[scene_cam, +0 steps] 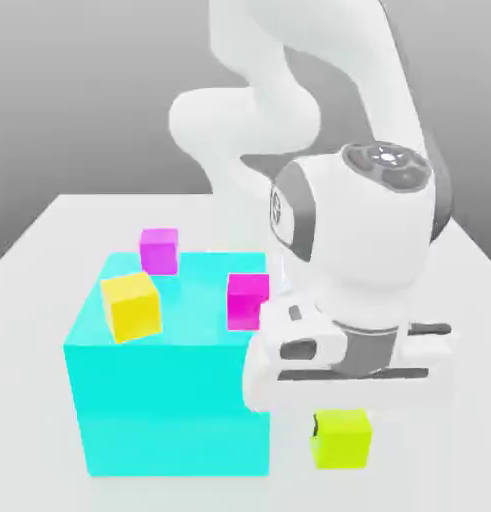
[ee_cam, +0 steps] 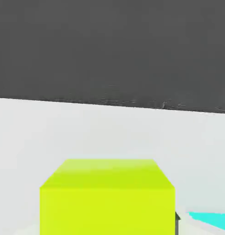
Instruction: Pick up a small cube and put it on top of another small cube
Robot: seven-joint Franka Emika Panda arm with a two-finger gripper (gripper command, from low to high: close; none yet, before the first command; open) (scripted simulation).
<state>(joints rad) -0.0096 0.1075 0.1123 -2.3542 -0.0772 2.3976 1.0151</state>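
The small lime cube (scene_cam: 342,439) is low down by the front right corner of the big cyan cube (scene_cam: 169,400) in the exterior view. My gripper (scene_cam: 341,432) comes down on it from above and is shut on it, with a dark finger (scene_cam: 316,426) against its side. In the hand view the lime cube (ee_cam: 107,197) is very close, with a dark finger (ee_cam: 177,221) at its edge. The purplish-magenta small cube (scene_cam: 159,250) stands on the far edge of the cyan cube's top, well away from the gripper.
A golden-yellow small cube (scene_cam: 131,306) sits on the cyan cube's top toward the exterior view's left. A hot-magenta small cube (scene_cam: 247,300) sits near its right edge, just beside my hand. The white table (scene_cam: 49,250) extends around them.
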